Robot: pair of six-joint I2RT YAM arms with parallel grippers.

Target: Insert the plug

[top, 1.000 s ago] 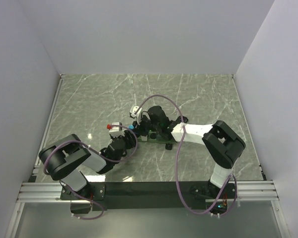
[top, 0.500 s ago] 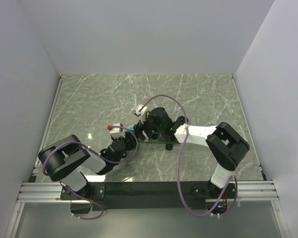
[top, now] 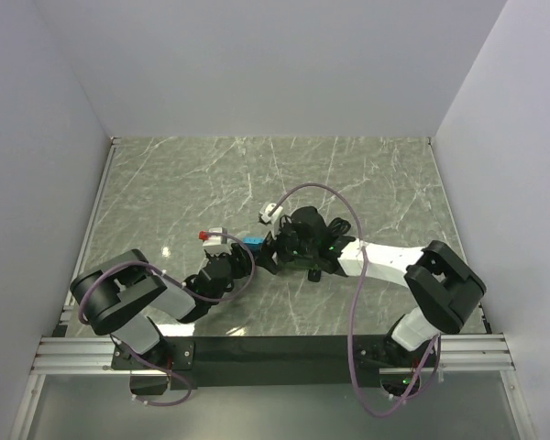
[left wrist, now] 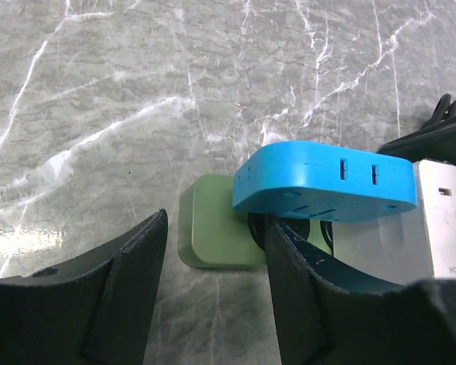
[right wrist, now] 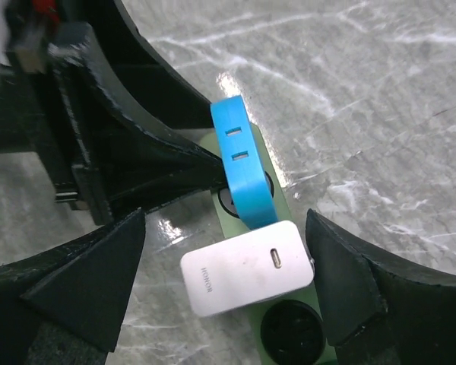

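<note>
While the right gripper (right wrist: 226, 228) gapes wide near one blue plug (right wrist: 243, 167) and one white plug (right wrist: 247, 274), the left gripper (left wrist: 216, 220) straddles the single strip (left wrist: 205, 249) at its end, grip unclear.

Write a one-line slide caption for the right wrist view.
Open right gripper straddles white charger near blue plug on green power strip.
</note>
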